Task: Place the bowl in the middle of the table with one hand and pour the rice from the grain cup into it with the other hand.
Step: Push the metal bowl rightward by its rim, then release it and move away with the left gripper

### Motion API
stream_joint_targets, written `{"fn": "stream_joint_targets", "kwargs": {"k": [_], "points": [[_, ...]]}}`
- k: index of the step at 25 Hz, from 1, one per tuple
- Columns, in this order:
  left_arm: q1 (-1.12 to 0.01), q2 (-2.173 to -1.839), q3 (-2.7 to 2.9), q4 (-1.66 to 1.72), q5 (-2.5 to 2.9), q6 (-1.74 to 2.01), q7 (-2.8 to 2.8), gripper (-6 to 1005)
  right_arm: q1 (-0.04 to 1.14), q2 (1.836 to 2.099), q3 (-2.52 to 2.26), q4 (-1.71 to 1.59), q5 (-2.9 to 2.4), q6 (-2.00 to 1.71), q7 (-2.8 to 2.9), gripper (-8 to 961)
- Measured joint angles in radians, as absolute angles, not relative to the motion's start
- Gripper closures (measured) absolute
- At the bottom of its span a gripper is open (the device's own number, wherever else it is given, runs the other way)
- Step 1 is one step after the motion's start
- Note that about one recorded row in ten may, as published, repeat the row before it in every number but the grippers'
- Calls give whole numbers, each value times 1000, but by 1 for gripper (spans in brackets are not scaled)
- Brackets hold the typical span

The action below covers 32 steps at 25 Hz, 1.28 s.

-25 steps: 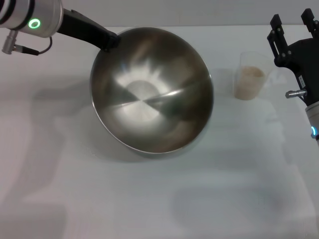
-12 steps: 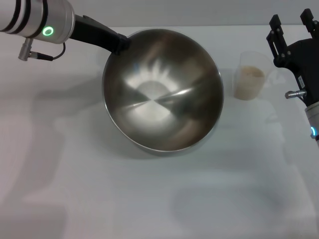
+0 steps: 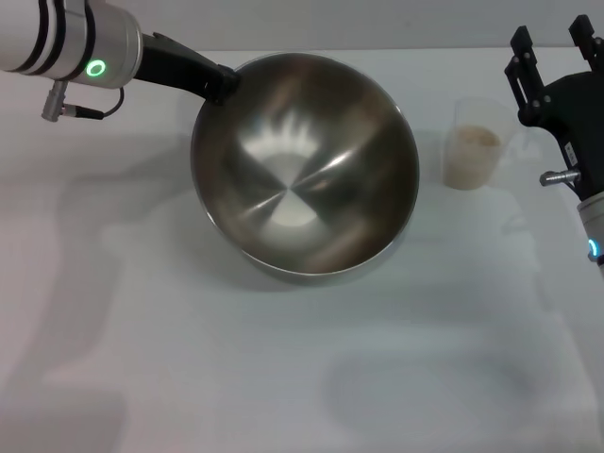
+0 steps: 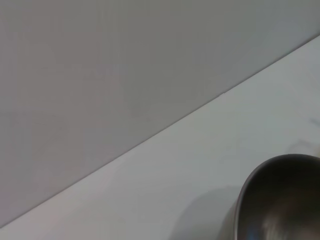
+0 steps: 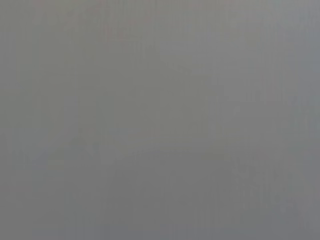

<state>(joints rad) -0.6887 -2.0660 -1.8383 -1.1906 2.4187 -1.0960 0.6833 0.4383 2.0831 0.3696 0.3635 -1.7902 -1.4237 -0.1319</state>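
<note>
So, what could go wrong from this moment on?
1. The left gripper holds the bowl only at its far rim, and the bowl looks tilted; it may slip or rock when let go.
2. The grain cup with rice stands close beside the bowl, so a sideways push could knock it over.
3. The right gripper, open, is near the cup and could bump it when closing in.

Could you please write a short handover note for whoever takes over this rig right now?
Left gripper: shut on the far-left rim of the bowl, which is near the middle of the table.
Right gripper: open, raised beside the grain cup, not touching it.
Grain cup stands upright to the right of the bowl, with the rice inside.
Done: bowl brought roughly to centre.
Left: release the bowl, grasp the cup, pour the rice into the bowl.
</note>
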Motion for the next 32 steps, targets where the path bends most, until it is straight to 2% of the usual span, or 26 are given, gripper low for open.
{"fn": "stream_joint_targets", "kwargs": {"k": [18, 25, 26, 32], "points": [[-674, -2067, -1788, -1079, 2419, -945, 732, 951, 445, 2083, 370, 367, -1790, -1422, -132, 357], [-659, -2068, -1770, -1084, 2420, -910, 731, 891, 445, 2083, 370, 367, -1790, -1424, -132, 360], [-642, -2068, -1758, -1100, 2419, -871, 731, 780, 444, 2084, 370, 368, -1790, -1425, -132, 360], [-581, -2070, -1707, -1154, 2419, -719, 728, 574, 441, 2084, 370, 379, -1790, -1425, -132, 363]]}}
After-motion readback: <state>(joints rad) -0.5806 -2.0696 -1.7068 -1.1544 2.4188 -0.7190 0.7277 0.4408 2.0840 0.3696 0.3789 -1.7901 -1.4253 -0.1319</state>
